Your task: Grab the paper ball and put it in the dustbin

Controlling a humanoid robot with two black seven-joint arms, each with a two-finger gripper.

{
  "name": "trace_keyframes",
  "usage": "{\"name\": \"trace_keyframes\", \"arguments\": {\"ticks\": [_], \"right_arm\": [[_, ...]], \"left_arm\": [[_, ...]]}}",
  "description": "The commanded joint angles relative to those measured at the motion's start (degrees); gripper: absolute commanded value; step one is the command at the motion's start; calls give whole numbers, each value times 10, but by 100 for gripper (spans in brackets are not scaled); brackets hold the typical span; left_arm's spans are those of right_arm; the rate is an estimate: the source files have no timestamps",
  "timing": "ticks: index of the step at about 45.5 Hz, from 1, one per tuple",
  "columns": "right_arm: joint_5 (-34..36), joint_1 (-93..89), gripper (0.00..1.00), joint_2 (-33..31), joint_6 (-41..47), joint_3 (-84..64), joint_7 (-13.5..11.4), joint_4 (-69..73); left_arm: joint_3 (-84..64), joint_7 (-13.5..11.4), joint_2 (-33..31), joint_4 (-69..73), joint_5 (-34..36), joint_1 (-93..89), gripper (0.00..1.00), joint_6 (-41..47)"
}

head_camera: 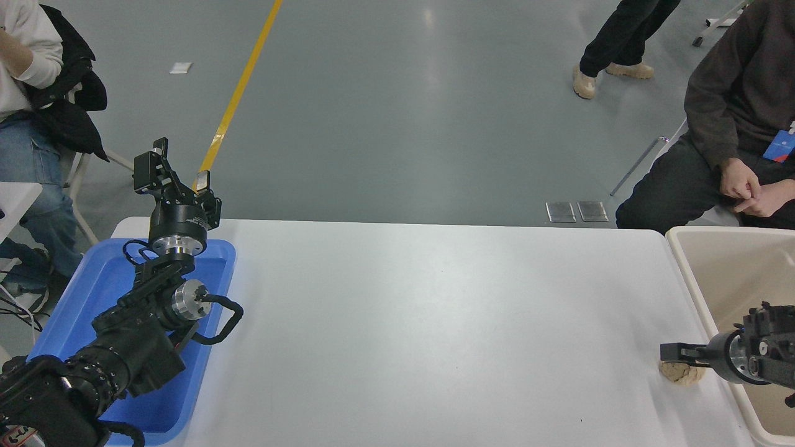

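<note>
The paper ball (pixel 683 374), a tan crumpled wad, lies near the table's right edge, close to the dustbin (pixel 682 261), a beige bin with a pale rim at the far right. My right gripper (pixel 680 354) comes in from the right edge, low over the bin's rim. It lies across the top of the ball and hides its upper part. I cannot see whether it is open or shut. My left gripper (pixel 180 164) is parked at the left, raised above the blue tray, open and empty.
A shallow blue tray (pixel 93 285) lies under the left arm at the table's left end. A seated person (pixel 739 124) is beyond the far right corner, hands clasped. Another person sits at the far left, and a third stands on the floor beyond.
</note>
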Motion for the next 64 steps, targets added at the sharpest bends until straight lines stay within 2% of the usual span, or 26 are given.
{"name": "trace_keyframes", "arguments": {"ticks": [1, 3, 7, 10, 11, 17, 21, 30, 38, 50, 64], "right_arm": [[0, -21, 48, 5, -1, 28, 1, -11], [0, -21, 36, 5, -1, 27, 1, -11], [0, -19, 21, 4, 0, 28, 2, -8], [0, -14, 2, 1, 2, 27, 4, -5], [1, -14, 0, 1, 3, 27, 4, -3], [-1, 16, 0, -9, 12, 23, 7, 7], [-5, 56, 0, -50, 21, 17, 7, 44], [-97, 190, 0, -167, 85, 16, 0, 173], [-128, 328, 0, -212, 177, -34, 2, 214], [-127, 580, 0, -197, 291, -175, 7, 240], [-127, 696, 0, -168, 367, -230, 7, 245]], "left_arm": [[1, 0, 0, 0, 0, 0, 100, 0], [0, 0, 0, 0, 0, 0, 100, 0], [0, 0, 0, 0, 0, 0, 100, 0], [1, 0, 0, 0, 0, 0, 100, 0], [0, 0, 0, 0, 0, 0, 100, 0], [0, 0, 0, 0, 0, 0, 100, 0], [0, 0, 0, 0, 1, 0, 100, 0], [0, 0, 0, 0, 0, 0, 99, 0], [1, 0, -1, 0, 0, 0, 100, 0], [1, 0, -1, 0, 1, 0, 100, 0], [1, 0, -1, 0, 0, 0, 100, 0]]}}
